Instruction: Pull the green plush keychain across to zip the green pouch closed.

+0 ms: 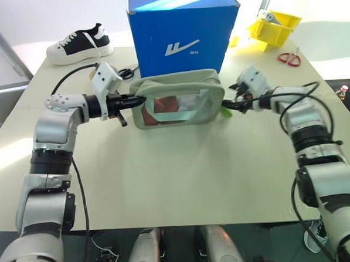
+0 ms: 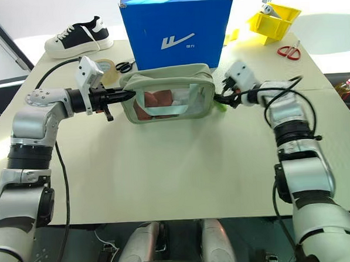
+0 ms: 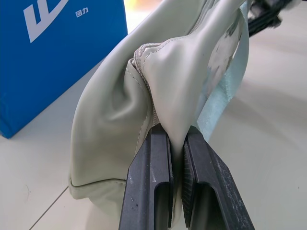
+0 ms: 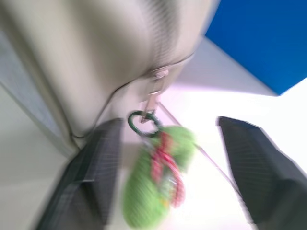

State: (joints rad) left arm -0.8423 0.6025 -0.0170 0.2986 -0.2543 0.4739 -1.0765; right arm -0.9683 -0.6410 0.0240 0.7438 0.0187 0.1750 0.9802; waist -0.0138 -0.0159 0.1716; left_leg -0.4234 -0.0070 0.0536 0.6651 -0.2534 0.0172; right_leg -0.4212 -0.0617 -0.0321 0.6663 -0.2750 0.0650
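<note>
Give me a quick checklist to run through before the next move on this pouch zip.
1. Left tool pinches the end of the green pouch: ok.
2. Right tool fingers apart, clear of the green plush keychain: ok.
3. Keychain hangs free at the pouch's right end: ok.
4. Zipper fully closed along the top: cannot tell.
5. Pouch upright on the table, in front of the blue box: ok.

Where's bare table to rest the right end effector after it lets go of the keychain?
Widest bare patch: the table front, between both arms, nearer than the green pouch. A smaller one lies right of the right end effector, short of the red scissors. Crowded behind: blue box, yellow bin, sneaker.
</note>
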